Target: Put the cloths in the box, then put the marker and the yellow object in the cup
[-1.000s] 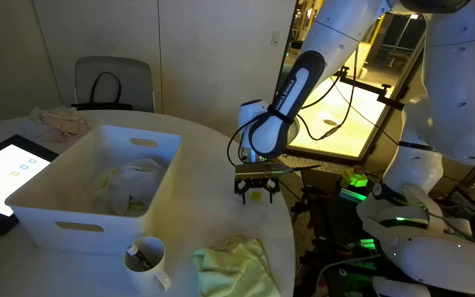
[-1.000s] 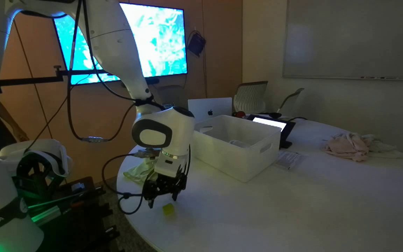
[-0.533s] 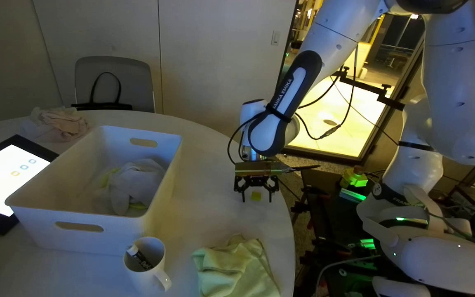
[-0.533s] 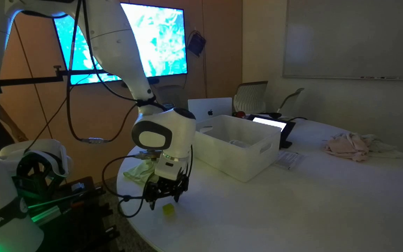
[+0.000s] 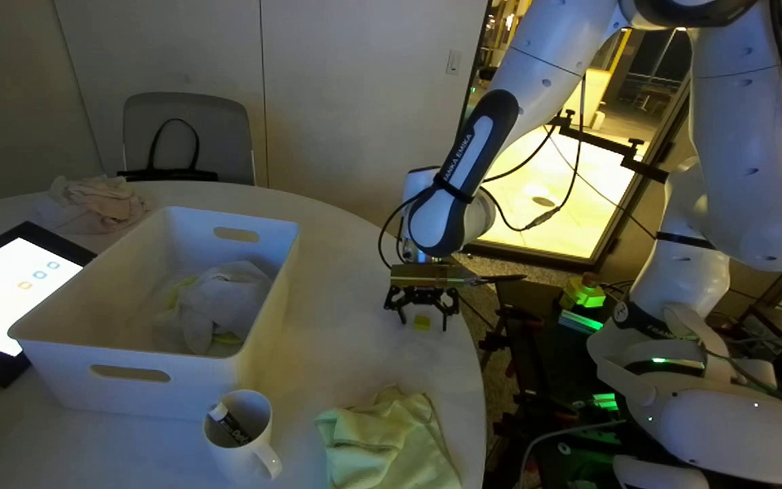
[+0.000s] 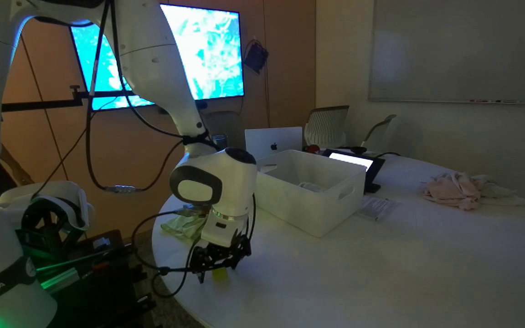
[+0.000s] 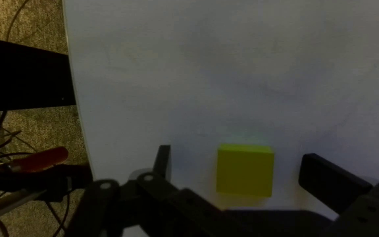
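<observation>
Yellow block (image 7: 245, 171) off-centre between parted fingers (image 7: 331, 181).
The block sits on the table (image 7: 209, 82), between the fingers of the gripper (image 5: 423, 324); these stand wide apart and hold nothing. In the wrist view a gap shows on both sides, the narrower one toward the finger at picture right. The face in view is near square, slightly longer across the span; its sides roughly face the fingers, so little turning appears needed. Fingertip height relative to the block cannot be confirmed: in an exterior view the gripper partly hides it. Assessment: the coming move calls for a small sideways correction, lowering if required, then closing. The cup (image 5: 235, 465), holding the marker (image 5: 230, 425), stands beside the box (image 5: 126, 395), close to it.
</observation>
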